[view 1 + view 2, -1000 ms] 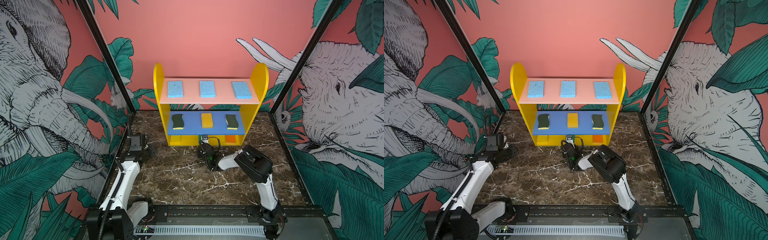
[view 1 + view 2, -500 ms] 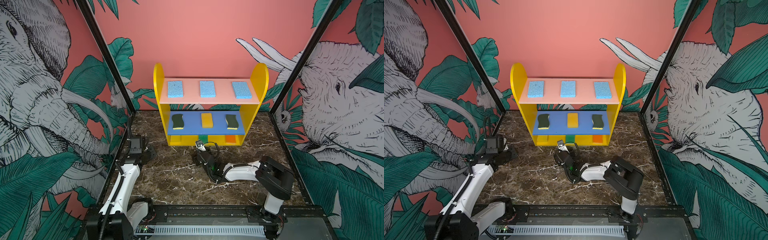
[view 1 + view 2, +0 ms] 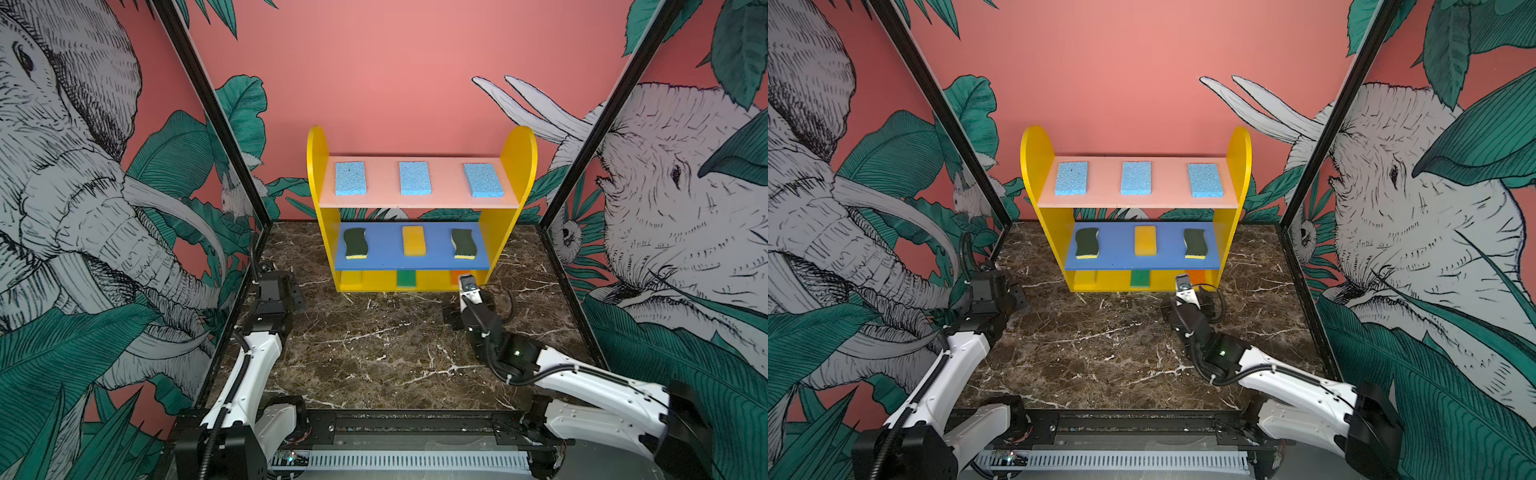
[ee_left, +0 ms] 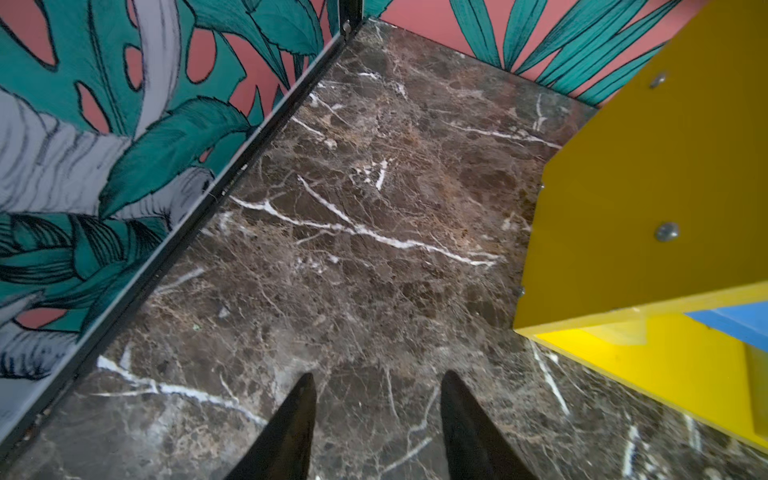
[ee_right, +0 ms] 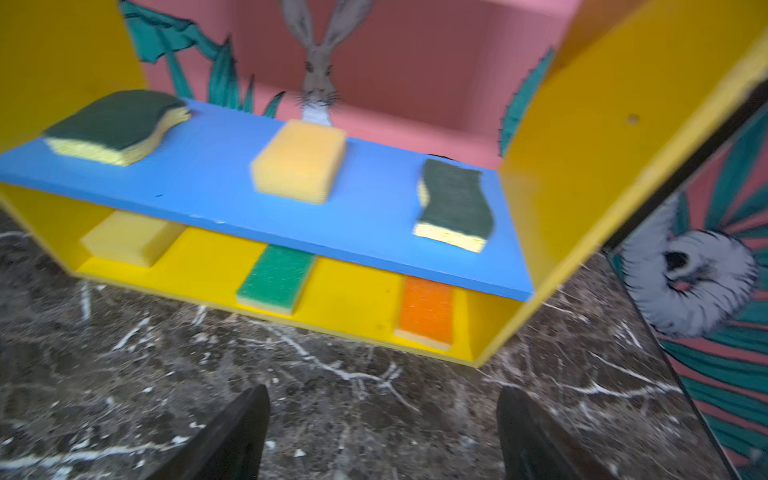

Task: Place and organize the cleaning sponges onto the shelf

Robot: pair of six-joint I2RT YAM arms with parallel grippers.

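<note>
The shelf (image 3: 517, 166) stands at the back with sponges on every board. Three light-blue sponges (image 3: 414, 178) lie on the pink top board. Two wavy dark-green sponges (image 5: 455, 203) flank a yellow sponge (image 5: 299, 160) on the blue board. On the yellow base lie a yellow sponge (image 5: 124, 243), a green sponge (image 5: 276, 282) and an orange sponge (image 5: 424, 311). My right gripper (image 5: 380, 395) is open and empty, low over the floor just before the shelf's right end. My left gripper (image 4: 376, 378) is open and empty, left of the shelf near the wall.
The brown marble floor (image 3: 386, 345) runs out in front of the shelf. Printed walls with black frame posts (image 3: 232, 137) close in both sides. The shelf's yellow side panel (image 4: 648, 199) stands close beside the left gripper.
My right gripper has drawn back from the middle of the shelf's base, swung right toward the orange sponge and opened wider. The left gripper's jaws have opened wider too.
</note>
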